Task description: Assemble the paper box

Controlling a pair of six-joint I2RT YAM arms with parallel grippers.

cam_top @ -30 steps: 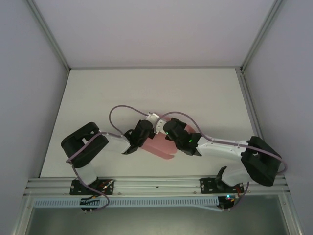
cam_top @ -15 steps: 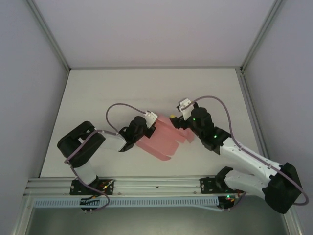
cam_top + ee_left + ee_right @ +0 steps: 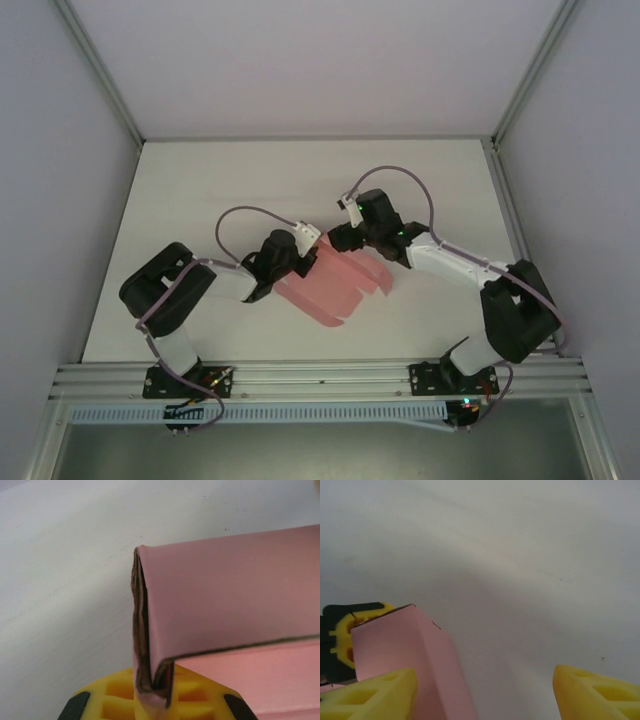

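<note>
The pink paper box (image 3: 335,285) lies partly folded on the white table, with flaps fanned out on its right side. My left gripper (image 3: 303,252) is shut on the box's left folded edge. In the left wrist view the doubled card edge (image 3: 145,645) is pinched between the yellow jaws of the left gripper (image 3: 152,682). My right gripper (image 3: 340,238) stands open at the box's far corner. In the right wrist view its yellow fingers (image 3: 375,695) are spread wide, and a raised pink panel (image 3: 405,650) sits beside the left one.
The white table (image 3: 200,190) is walled by pale panels with metal rails at the back corners. An aluminium rail (image 3: 320,380) runs along the near edge by both arm bases. The left gripper's yellow and black tip (image 3: 342,635) appears behind the pink panel.
The right gripper left the top of the box, swung out to the right, then came back to the box's far corner, open. The left gripper kept its hold and shifted slightly.
</note>
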